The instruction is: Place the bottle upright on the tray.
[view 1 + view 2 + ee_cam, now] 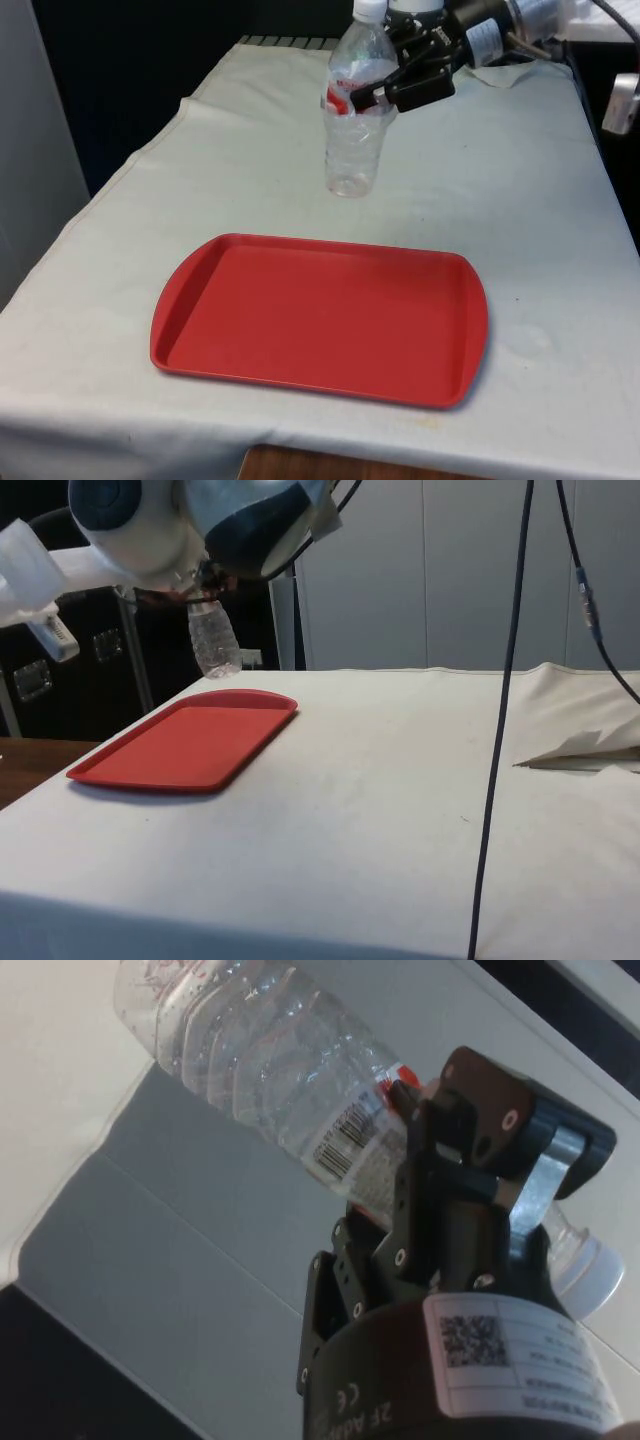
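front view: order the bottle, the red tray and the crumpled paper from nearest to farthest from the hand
1. The bottle: upright in the hand, gripped at its label, off the tray.
2. The red tray: bare, on the table's near part, below the hand.
3. The crumpled paper: on the cloth far beyond the hand, toward the front view's right, farthest.

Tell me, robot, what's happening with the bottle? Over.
Fingers shut on bottle at its label. Bottle upright, lifted, above red tray. Tray bare, nothing blocking.

bottle [213, 640]: upright, in the air above tray | tray [185, 742]: red, on white cloth [400, 810]
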`<control>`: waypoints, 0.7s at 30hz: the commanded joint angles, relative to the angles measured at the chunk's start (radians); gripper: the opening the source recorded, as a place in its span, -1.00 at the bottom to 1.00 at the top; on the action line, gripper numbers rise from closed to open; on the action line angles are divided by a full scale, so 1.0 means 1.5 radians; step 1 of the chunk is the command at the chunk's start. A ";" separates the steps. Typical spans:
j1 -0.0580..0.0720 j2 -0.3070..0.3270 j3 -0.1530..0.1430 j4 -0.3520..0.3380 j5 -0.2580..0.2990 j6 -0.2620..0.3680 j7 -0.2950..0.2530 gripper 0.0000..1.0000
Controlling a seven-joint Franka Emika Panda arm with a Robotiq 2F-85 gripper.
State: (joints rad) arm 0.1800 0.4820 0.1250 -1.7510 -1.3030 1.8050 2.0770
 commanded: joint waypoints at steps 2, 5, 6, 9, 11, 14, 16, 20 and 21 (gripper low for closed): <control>0.004 0.009 -0.002 0.008 -0.007 -0.013 0.002 -0.33; 0.002 0.011 0.001 0.009 -0.011 -0.019 0.000 -0.33; 0.002 0.013 0.001 0.011 -0.014 -0.025 0.000 -0.33; 0.005 0.021 0.003 0.019 -0.021 -0.043 0.001 -0.33; 0.003 0.020 0.004 0.018 -0.021 -0.043 0.001 -0.33; 0.003 0.019 0.004 0.017 -0.021 -0.043 0.000 -0.33; 0.005 0.021 0.004 0.018 -0.021 -0.047 0.001 -0.33; 0.007 0.023 0.007 0.020 -0.021 -0.059 0.011 -0.33; 0.008 0.025 0.009 0.021 -0.021 -0.067 0.021 -0.33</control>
State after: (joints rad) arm 0.1860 0.5120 0.1380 -1.7260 -1.3340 1.7180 2.0910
